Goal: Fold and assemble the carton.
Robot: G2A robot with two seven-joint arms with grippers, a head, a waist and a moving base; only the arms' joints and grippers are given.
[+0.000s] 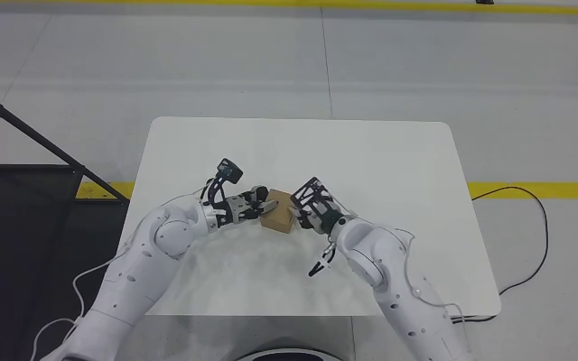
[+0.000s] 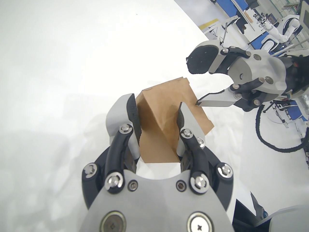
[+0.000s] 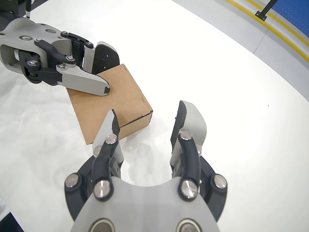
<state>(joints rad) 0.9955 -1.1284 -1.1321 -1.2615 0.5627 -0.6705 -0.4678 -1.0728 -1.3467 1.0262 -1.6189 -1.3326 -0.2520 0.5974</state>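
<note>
A small brown carton point(image 1: 278, 219) is held up, closed, above the white table point(image 1: 379, 153), just in front of the middle. My left gripper point(image 2: 157, 102) is shut on the carton point(image 2: 166, 112) from its left end, one finger on the top face and the other pad against the far side. From the right, my right gripper point(image 3: 146, 107) stands open beside the carton point(image 3: 120, 92). One of its fingertips point(image 2: 199, 102) touches the carton's near top edge, and the other pad is up in the air with nothing between them.
The white table stretches free behind and to the right of the carton. A black stand with a dark mat point(image 1: 36, 217) stands off the table's left edge. A black cable point(image 1: 535, 236) runs over the floor on the right.
</note>
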